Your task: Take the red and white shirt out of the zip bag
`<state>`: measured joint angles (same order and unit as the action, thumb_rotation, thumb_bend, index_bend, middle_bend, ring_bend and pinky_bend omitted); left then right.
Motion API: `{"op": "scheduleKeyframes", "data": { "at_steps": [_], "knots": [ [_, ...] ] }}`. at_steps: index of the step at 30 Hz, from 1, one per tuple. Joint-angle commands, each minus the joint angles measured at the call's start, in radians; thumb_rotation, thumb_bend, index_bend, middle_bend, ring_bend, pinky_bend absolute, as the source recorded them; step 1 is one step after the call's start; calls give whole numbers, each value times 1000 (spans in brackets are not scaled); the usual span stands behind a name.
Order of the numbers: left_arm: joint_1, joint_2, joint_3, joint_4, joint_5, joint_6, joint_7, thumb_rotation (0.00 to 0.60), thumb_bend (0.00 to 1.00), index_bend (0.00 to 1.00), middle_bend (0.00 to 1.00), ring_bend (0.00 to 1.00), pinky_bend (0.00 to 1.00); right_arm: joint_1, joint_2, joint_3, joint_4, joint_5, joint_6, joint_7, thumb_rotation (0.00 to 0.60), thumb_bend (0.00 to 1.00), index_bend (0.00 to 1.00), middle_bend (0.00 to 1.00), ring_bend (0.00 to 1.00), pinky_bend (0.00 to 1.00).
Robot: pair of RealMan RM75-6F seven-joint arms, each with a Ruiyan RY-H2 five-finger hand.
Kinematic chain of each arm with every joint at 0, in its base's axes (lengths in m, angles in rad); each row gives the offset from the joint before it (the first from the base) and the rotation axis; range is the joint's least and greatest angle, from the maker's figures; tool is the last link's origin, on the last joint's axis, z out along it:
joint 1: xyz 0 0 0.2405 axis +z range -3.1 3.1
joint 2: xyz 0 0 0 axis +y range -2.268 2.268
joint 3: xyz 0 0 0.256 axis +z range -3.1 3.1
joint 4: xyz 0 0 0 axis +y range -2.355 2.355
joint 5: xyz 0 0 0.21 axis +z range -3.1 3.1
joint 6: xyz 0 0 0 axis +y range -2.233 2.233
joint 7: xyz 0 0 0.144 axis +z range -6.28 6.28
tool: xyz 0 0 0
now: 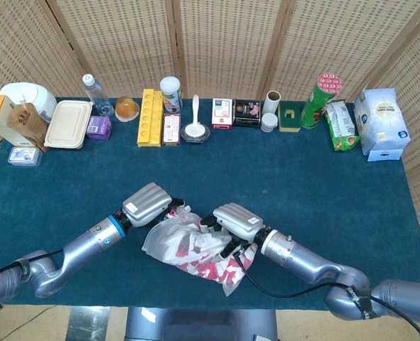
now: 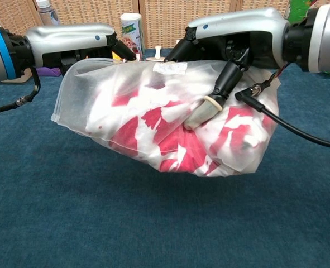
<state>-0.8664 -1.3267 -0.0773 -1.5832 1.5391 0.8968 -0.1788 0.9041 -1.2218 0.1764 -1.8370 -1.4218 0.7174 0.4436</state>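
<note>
Two hands, one bag, one shirt. Left hand [image 1: 147, 203] gripping the upper left rim of the zip bag [image 2: 97, 89]; red and white shirt [image 2: 170, 134] bunched inside, lifted off the blue table [image 1: 302, 177]. Right hand [image 1: 236, 220] holding the bag's right side, fingers [image 2: 205, 109] pressed against the film. Bare cloth around; clutter only along the far edge.

Even, bright indoor light from above; no hard shadows on the blue table cloth [image 1: 281, 177]. Soft, faint shade lies under the zip bag [image 2: 159, 120] in the chest view. Mild sheen on the silver arm casings and on the frosted plastic. Head view sharp across the table, slight bend at the edges. Chest view: background items soft, foreground cloth slightly blurred.
</note>
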Motion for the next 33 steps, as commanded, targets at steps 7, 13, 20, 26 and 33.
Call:
{"op": "scheduleKeyframes", "data": {
  "at_steps": [7,13,20,26,33],
  "knots": [
    [24,-10,23,25,-30,-17,-116,600,542,770,1000,970,923,14,-68,-12,66,22,-23,9,600,152,816,824,1000,1000],
    [35,-44,37,71,-40,-30,-191,600,539,782,1000,972,923,17,-106,-21,114,54,-35,-22,600,152,816,823,1000,1000],
    [50,-100,56,153,-50,-43,-230,600,538,783,1000,973,923,28,-153,-32,178,90,-55,-84,600,152,816,813,1000,963],
    [54,-180,50,250,-62,-48,-250,600,537,783,1000,973,923,28,-183,-37,238,136,-41,-186,600,156,734,745,912,833],
    [50,-280,33,354,-85,-59,-248,600,537,783,1000,973,923,47,-182,-51,268,247,-96,-293,600,156,338,392,510,484]
  ]
}}
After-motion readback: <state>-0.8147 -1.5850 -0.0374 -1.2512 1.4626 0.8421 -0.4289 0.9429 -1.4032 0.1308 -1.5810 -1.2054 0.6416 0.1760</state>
